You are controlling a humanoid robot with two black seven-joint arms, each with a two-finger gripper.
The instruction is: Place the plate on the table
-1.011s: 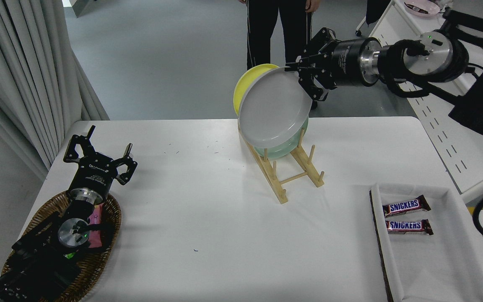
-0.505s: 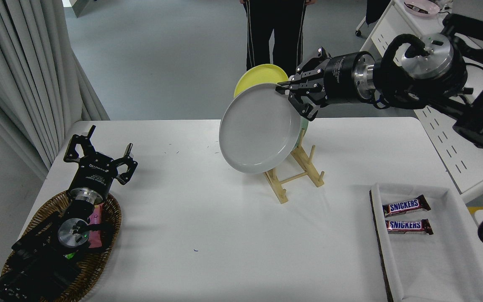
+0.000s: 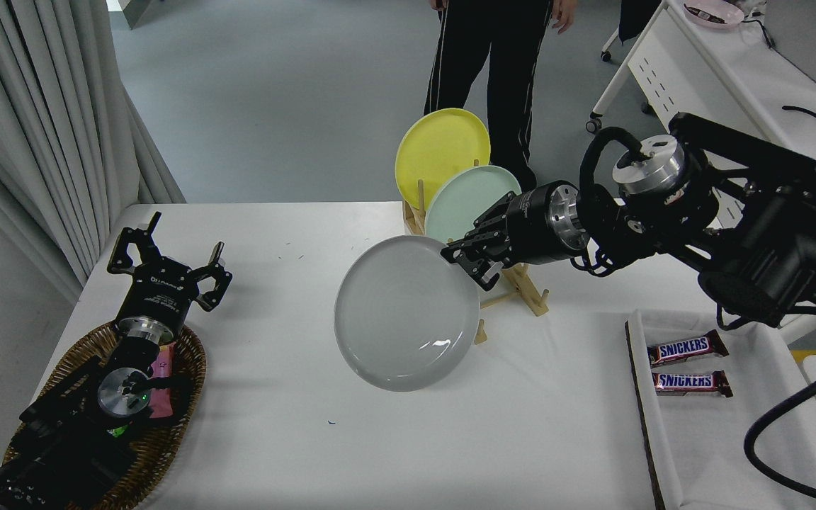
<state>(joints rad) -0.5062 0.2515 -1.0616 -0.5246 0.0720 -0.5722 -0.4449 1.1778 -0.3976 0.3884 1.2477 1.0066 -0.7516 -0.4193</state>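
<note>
Right gripper [image 3: 466,258] clamped on upper right rim of grey plate [image 3: 406,312], plate tilted, hanging in air over middle of white table [image 3: 309,439], just in front of wooden rack [image 3: 521,287]; lower edge looks near tabletop but contact cannot be confirmed. Step in hand judged as lowering and setting down. To do well: level plate first, bring lower edge down gently onto bare tabletop clear of rack foot, then lay flat before letting go; release only once resting, else likely to rock or slide. Keep wrist away from mint green plate [image 3: 468,202] and yellow plate [image 3: 442,152] standing in rack right behind. Left gripper [image 3: 171,265] parked at lower left above wicker basket [image 3: 167,432], fingers spread, holding nothing. Person [image 3: 500,64] standing at far side. Tray [image 3: 755,425] with two chocolate bars [image 3: 688,347] at right, well apart from drop spot. Versus half a second back: plate moved down and toward camera, off rack area, lower over table; mint green plate, then mostly hidden behind grey one, now mostly showing; right arm dropped lower and nearer; left arm unchanged.
</note>
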